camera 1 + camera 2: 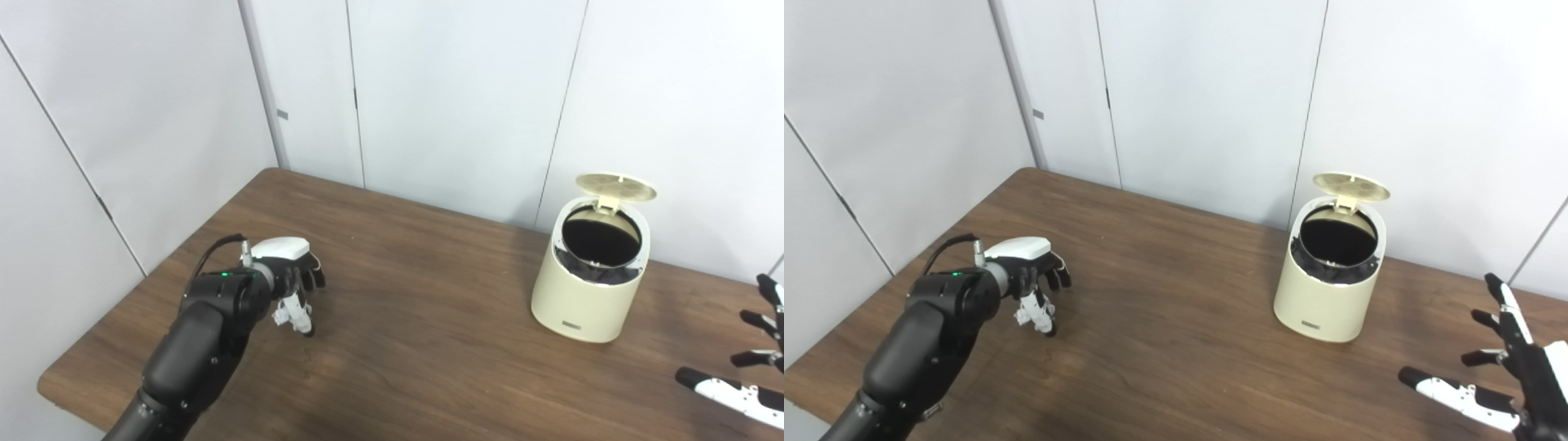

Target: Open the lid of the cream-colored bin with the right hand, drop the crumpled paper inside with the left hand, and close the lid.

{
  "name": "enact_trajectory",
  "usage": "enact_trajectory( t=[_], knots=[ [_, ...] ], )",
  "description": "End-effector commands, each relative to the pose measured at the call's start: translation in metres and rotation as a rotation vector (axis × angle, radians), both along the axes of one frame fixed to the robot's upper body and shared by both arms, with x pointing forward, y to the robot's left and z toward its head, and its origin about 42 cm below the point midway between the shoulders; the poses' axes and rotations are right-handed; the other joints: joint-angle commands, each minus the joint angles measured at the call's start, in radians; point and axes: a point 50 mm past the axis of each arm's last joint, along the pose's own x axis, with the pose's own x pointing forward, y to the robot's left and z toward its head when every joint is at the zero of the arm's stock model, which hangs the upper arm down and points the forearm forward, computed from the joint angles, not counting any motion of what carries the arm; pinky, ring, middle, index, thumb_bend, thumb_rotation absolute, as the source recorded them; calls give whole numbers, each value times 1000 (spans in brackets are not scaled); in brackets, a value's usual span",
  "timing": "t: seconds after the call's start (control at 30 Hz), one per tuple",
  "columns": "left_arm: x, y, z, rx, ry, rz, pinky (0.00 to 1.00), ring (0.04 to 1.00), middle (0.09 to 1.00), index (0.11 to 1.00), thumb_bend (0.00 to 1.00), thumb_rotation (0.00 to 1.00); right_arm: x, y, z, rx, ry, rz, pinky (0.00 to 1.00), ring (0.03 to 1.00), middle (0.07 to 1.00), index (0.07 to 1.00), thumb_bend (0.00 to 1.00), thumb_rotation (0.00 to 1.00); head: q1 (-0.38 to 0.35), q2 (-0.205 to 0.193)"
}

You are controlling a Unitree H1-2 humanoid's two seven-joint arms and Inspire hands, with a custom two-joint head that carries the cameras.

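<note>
Left eye view shows the cream-colored bin [582, 288] standing on the right part of the brown tabletop [416, 343] with its lid [615, 187] already swung up on the hinge at the back, so the first step of the task looks done; the dark liner and the black mouth of the bin are open to the room. Well apart from it, on the far left, the left hand [293, 282] is bent down over the tabletop with its fingers curled in, and a small whitish wad that I take to be the crumpled paper [1032, 314] shows between the thumb and the curled fingers. From these views the hand seems closed on it, though the wad is small and partly hidden, so the firmness of the grip cannot be judged. The right hand [1503, 380] sits at the lower right corner, near the bin but not touching it, with fingers spread apart and nothing in it. By my reading the work stands at its middle: the paper has yet to be carried across to the bin and let go into the opening, and the lid has yet to be brought down.
</note>
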Motion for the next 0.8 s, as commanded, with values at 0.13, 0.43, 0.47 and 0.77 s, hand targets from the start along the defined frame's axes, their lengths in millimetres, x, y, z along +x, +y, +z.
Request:
enact_trajectory(
  t=[0.13,0.43,0.47,0.77],
  knots=[
    [-1,10,-1,62,-17,8,422,467,686,732,551,0,2,-3,16,-7,-78,6,596,883,986,1000,817,374,0,4],
    [-3,9,-2,37,136,-10,564,471,802,777,482,0,2,-3,18,-10,-78,6,619,876,987,1000,814,356,5,6],
    [-3,9,-2,43,155,-14,568,472,816,783,483,0,3,-3,18,-11,-80,7,628,876,986,1000,816,360,5,6],
    [-5,9,0,90,257,-43,627,779,873,813,784,0,6,-1,20,-20,-84,13,652,874,984,1000,815,363,14,10]
  ],
)
